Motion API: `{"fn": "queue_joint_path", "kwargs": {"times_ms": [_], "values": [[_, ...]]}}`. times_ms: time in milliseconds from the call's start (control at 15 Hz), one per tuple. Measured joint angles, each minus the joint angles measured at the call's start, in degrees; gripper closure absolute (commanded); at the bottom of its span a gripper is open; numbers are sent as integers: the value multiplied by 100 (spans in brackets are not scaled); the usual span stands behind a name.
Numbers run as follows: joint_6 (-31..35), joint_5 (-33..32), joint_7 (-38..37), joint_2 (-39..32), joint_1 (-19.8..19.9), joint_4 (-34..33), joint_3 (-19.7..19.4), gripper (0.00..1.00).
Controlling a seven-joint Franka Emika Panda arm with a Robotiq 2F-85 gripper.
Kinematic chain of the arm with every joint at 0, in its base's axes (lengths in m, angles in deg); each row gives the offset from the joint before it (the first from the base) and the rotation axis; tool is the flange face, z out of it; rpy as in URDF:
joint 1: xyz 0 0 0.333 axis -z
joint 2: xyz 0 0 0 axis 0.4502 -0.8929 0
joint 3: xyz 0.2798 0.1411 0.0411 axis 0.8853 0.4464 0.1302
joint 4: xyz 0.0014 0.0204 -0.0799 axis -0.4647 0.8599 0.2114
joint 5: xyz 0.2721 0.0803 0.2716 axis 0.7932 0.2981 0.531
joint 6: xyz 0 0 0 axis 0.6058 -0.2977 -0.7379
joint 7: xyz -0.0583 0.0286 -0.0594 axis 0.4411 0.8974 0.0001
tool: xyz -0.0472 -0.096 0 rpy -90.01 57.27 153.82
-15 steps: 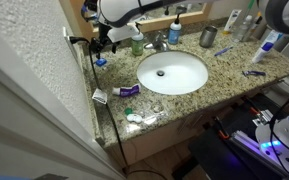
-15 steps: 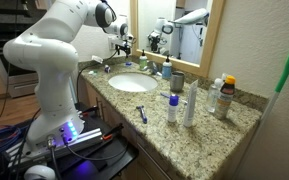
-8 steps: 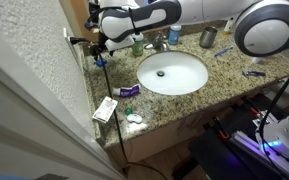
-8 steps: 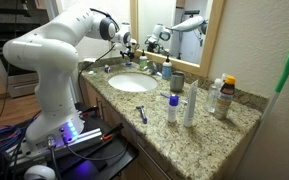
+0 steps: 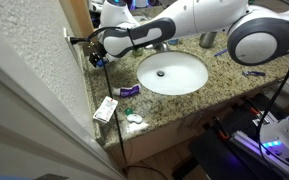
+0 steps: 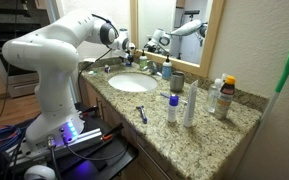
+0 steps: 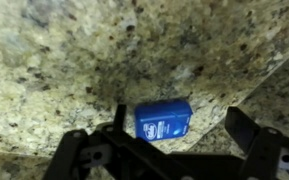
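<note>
The arm (image 6: 56, 55) was glossy white, built of rounded, bulbous segments with dark seams at the joints. Its end effector (image 7: 169, 150) was matte black, with two blocky fingers (image 7: 254, 135).

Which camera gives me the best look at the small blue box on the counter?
Wrist view: the blue box lies central and unobstructed on the granite counter, between open jaws. In both exterior views it is at most a tiny speck under the gripper.

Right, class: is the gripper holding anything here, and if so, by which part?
Nothing is held. The gripper is open above the granite counter, where a small blue box lies free.
</note>
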Motion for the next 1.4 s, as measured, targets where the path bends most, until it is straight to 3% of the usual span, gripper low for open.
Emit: {"fn": "queue_joint_path", "kwargs": {"times_ms": [267, 333, 467, 800, 867, 1200, 1400], "values": [[534, -290, 53, -238, -48, -155, -27, 3], [583, -339, 77, -277, -50, -196, -28, 26], [584, -397, 118, -299, -50, -231, -32, 31], [568, -498, 141, -301, -52, -298, -46, 67], [558, -518, 141, -301, -55, -315, -48, 70], [238, -575, -1, -248, -113, -570, -259, 70], [-895, -574, -313, 191, -136, -733, -452, 70]]}}
